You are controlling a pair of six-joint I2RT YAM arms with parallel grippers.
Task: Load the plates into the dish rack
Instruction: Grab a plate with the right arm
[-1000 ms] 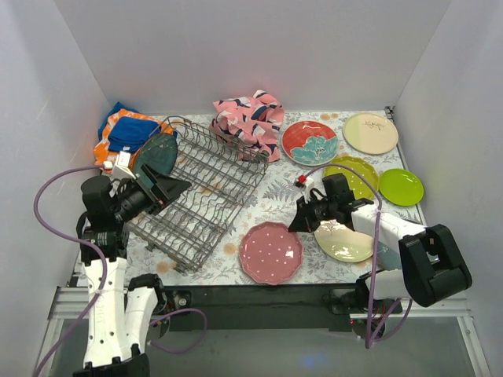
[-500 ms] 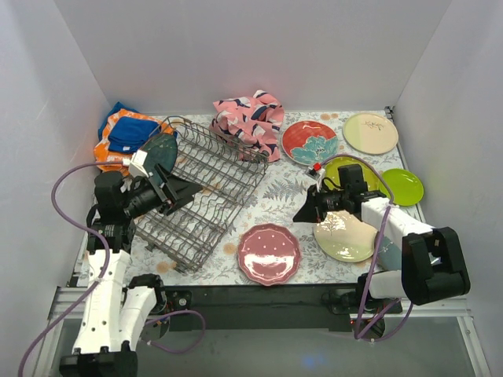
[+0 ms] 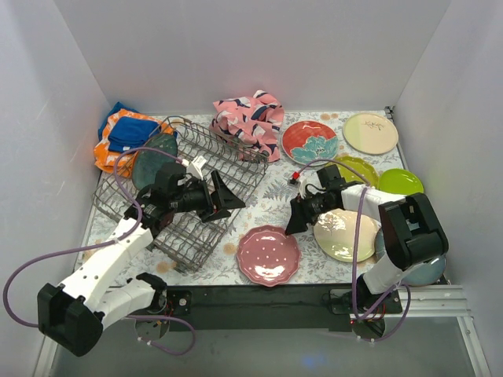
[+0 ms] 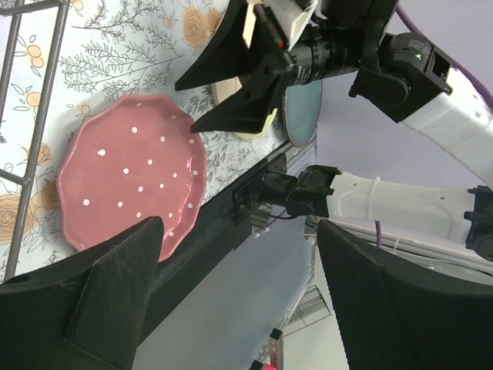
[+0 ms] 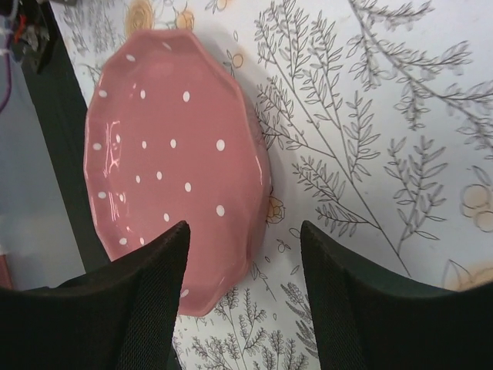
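Observation:
A pink dotted plate (image 3: 269, 255) lies flat on the tablecloth near the front edge. My right gripper (image 3: 295, 218) is open just right of it. In the right wrist view the right gripper (image 5: 243, 258) straddles the pink plate's (image 5: 173, 154) right rim, one finger over the plate, one over the cloth. The grey wire dish rack (image 3: 196, 169) stands at the left with a dark teal plate (image 3: 152, 157) upright in it. My left gripper (image 3: 230, 200) is open and empty over the rack's right edge. From the left wrist, the pink plate (image 4: 127, 185) shows beyond the rack's wires (image 4: 31, 100).
A cream plate (image 3: 343, 234) lies under the right forearm. Further back lie a red flowered plate (image 3: 310, 141), a cream-yellow plate (image 3: 369, 132) and two lime plates (image 3: 355, 167) (image 3: 402, 182). A pink patterned cloth (image 3: 250, 118) and blue-orange cloths (image 3: 126, 133) lie at the back.
My right gripper has opened beside the pink plate's rim. The left arm has swung right across the rack, its gripper still open.

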